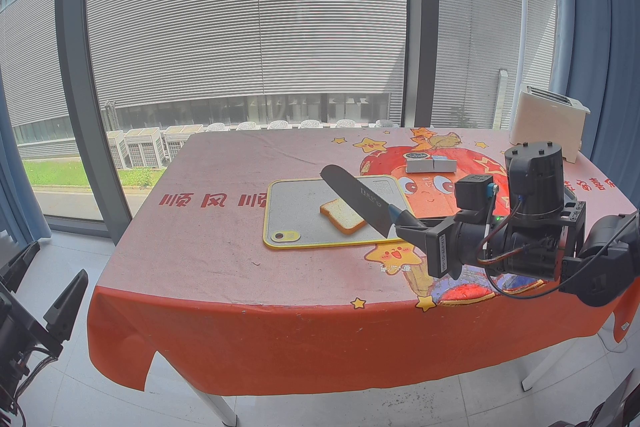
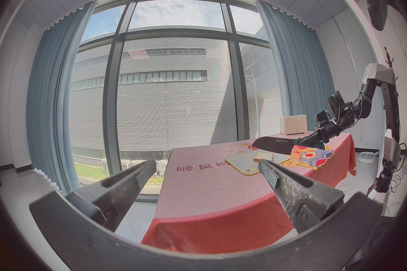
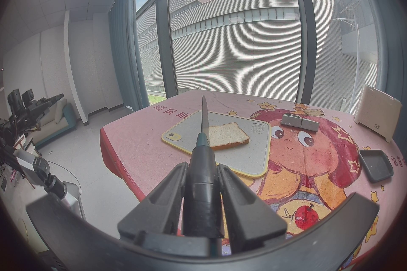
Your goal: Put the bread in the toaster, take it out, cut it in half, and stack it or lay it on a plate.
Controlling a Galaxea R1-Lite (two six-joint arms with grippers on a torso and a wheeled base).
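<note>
A tan square slice of bread (image 1: 341,215) lay at centre frame on a grey, yellow-rimmed plastic cutting board (image 1: 300,208). The right gripper (image 1: 411,229) was clamped on a black kitchen knife (image 1: 357,195) with pale lettering on its blade, held over the bread. Red characters crossed the pink tablecloth (image 1: 213,200). The right wrist view added a small dark square tray (image 3: 375,164) near the white boxy toaster (image 3: 377,112). The left gripper (image 2: 206,170) had its fingers spread apart, off the table.

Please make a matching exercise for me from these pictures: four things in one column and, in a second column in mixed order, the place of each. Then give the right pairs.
Things
1. light brown slice of bread
2. black-bladed knife
3. cream box-shaped toaster
4. dark grey square plate

Places
A. held in the right gripper
B. on the table, nearer the robot than the toaster
C. at the table's far right corner
D. lying on the grey cutting board with a yellow rim

Pairs: 1-D, 2-A, 3-C, 4-B
</note>
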